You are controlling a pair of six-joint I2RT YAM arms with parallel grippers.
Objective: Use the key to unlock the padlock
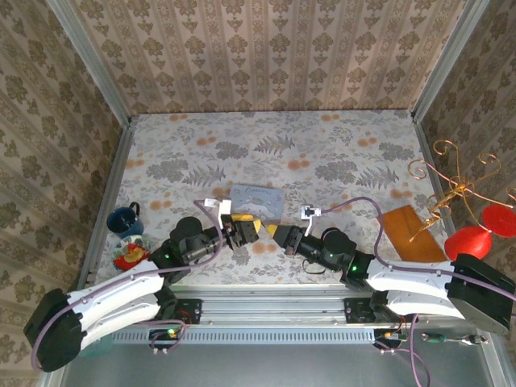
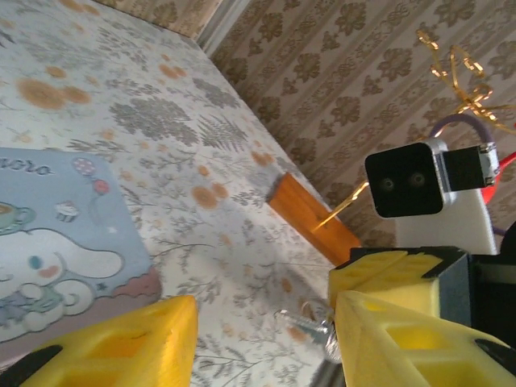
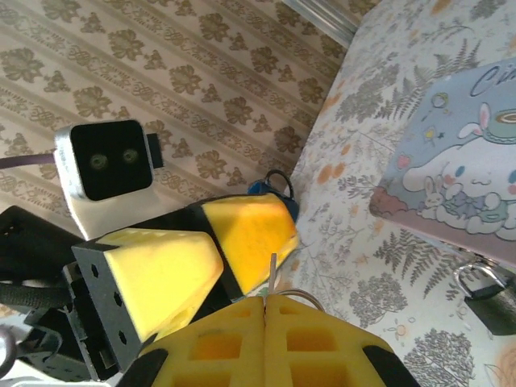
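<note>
The table (image 1: 339,145) wears a cloth printed with leaves and flowers, and patterned walls close it in on three sides. The left arm (image 1: 105,302) and the right arm (image 1: 419,282) reach in from the near edge and meet head to head near the middle.

A gold wire stand (image 1: 451,189) with red pieces hanging from it rises at the right edge. An orange-brown board (image 1: 409,234) lies flat beside its foot.

A pale blue tin (image 1: 256,201) with a cartoon picture on its lid lies just beyond the two grippers. Its lid is on, so what it holds cannot be told. A dark blue mug (image 1: 123,220) stands upright at the left edge, well apart from the tin. Its inside is too dark to read.

The left gripper (image 2: 266,322) is about half open. Its yellow fingers (image 2: 121,343) hold nothing, and bare cloth shows between them.

The right gripper (image 3: 264,314) points at the left one from close by. Its yellow fingers (image 3: 314,347) are pressed together.

The padlock (image 3: 493,300), dark with a silvery loop, lies on the cloth just beside the tin's near edge, and neither gripper touches it.

The key (image 3: 272,274) is pinched in the seam of the right fingers. Its thin blade sticks out towards one of the left fingers, and a wire ring (image 3: 302,294) curls beside it.
</note>
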